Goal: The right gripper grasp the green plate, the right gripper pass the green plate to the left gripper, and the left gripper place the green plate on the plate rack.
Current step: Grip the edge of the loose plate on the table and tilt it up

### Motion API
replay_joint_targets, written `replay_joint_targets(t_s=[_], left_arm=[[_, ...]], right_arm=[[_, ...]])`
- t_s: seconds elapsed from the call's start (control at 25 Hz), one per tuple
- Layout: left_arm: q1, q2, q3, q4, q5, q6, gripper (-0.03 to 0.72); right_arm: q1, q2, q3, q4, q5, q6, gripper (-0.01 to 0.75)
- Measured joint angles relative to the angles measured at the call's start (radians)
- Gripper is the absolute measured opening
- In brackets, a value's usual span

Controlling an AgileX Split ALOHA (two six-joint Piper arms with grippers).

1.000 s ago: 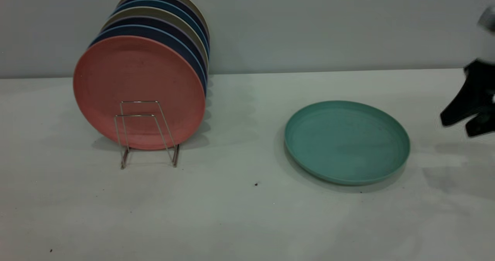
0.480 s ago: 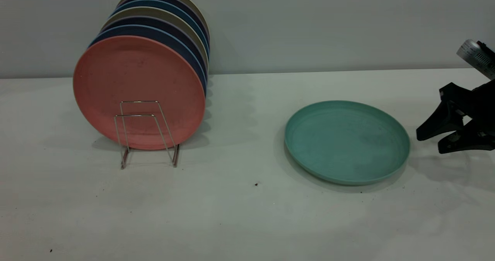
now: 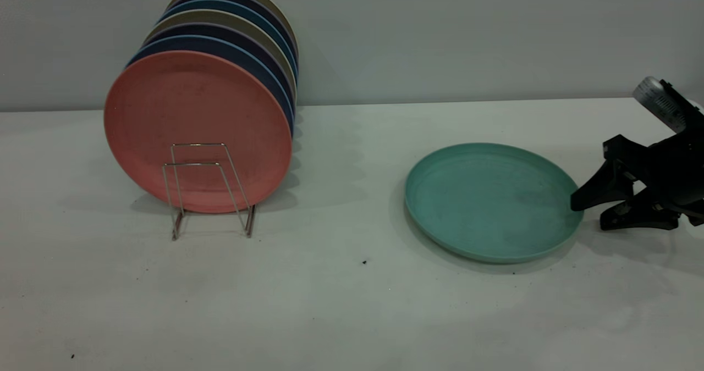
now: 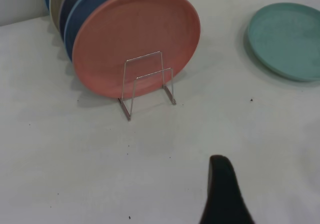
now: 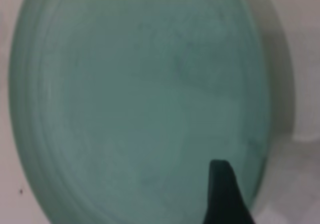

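The green plate (image 3: 489, 200) lies flat on the white table, right of centre. It also shows in the left wrist view (image 4: 290, 39) and fills the right wrist view (image 5: 135, 99). My right gripper (image 3: 588, 215) is open and low at the plate's right rim. Its upper fingertip (image 3: 576, 204) is at the rim and its lower one is on the table just outside it. One finger (image 5: 223, 194) shows over the rim in the right wrist view. The plate rack (image 3: 206, 187) stands at the left. A black part of my left gripper (image 4: 223, 194) shows over bare table in front of the rack (image 4: 147, 84).
A salmon-pink plate (image 3: 192, 118) stands upright in the rack, with several dark blue and beige plates (image 3: 242, 36) behind it. The rack's two front wire loops have nothing between them. A grey wall runs along the back of the table.
My right gripper has come in from the right edge, moving left and down to the green plate's right rim. The plate and the rack have not moved.
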Motion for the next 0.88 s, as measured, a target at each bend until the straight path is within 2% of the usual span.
replay_joint_targets(t_s=[0.72,0.88], left_arm=[[0.0,0.0,0.0,0.001,0.001,0.002,0.501],[0.0,0.0,0.0,0.001,0.004,0.002,0.501]], right_arm=[[0.097,0.024,-0.001,0.133,-0.076,-0.094,0.449],[0.099,0.036,-0.007,0.161,-0.069,-0.112,0.399]])
